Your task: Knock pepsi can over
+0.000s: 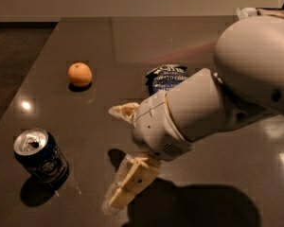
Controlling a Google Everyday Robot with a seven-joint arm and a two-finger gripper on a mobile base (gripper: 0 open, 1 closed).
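The pepsi can [40, 156] is dark blue with a silver top and stands upright near the table's front left corner. My gripper [110, 160] is low over the table, just right of the can and apart from it. Its fingers are spread open and hold nothing; one fingertip [117, 110] points left at the far side and the other finger [128, 186] reaches down toward the front edge. The bulky white arm [217, 98] fills the right side of the view.
An orange [79, 74] lies at the far left of the dark table [132, 41]. A crinkled blue-and-white chip bag [166, 77] lies mid-table, partly behind the arm. The table's left edge is close to the can, with floor [14, 65] beyond it.
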